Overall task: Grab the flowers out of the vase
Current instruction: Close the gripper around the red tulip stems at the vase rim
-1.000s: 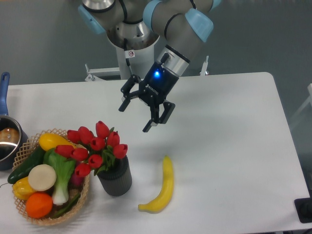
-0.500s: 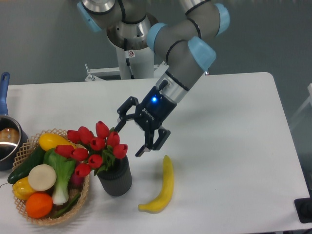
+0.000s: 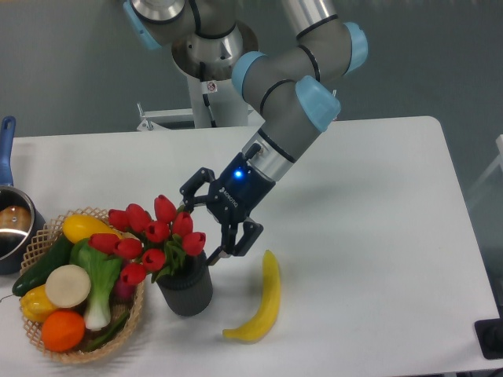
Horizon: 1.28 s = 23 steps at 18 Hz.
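Note:
The flowers [image 3: 153, 236] are a bunch of red tulip buds with green leaves, standing in the vase [image 3: 186, 287], a short dark grey ribbed cylinder near the table's front left. My gripper [image 3: 201, 232] hangs open right beside the bunch on its right side. One finger is behind the upper buds and the other sits just above the vase's right rim. Nothing is held between the fingers. The stems are hidden inside the vase.
A wicker basket [image 3: 132, 324] of vegetables and fruit touches the vase's left side. A yellow banana [image 3: 263, 300] lies to the right of the vase. A pot with a blue handle [image 3: 9, 224] sits at the left table edge.
The gripper has moved toward the front and slightly left, from above the table's middle to right beside the tulips. It stayed open. The flowers and vase have not moved.

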### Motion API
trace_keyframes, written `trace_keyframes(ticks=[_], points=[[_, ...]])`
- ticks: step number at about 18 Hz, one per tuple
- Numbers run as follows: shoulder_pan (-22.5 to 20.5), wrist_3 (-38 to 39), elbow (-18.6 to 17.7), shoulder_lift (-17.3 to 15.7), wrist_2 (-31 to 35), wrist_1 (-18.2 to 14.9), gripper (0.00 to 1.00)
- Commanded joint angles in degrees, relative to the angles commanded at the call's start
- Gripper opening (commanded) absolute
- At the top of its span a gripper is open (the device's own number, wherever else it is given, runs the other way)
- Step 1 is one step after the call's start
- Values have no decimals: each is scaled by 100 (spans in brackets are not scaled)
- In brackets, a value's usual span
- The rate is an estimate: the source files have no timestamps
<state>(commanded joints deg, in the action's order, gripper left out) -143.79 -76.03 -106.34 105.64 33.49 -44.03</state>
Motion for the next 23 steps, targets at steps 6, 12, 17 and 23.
trace_keyframes(ticks=[6, 12, 17, 23], points=[[114, 44, 88, 175, -26, 9, 100], [123, 290, 70, 158, -334, 9, 100], [123, 290, 53, 193, -580, 9, 100], [123, 273, 88, 246, -580, 9, 81]])
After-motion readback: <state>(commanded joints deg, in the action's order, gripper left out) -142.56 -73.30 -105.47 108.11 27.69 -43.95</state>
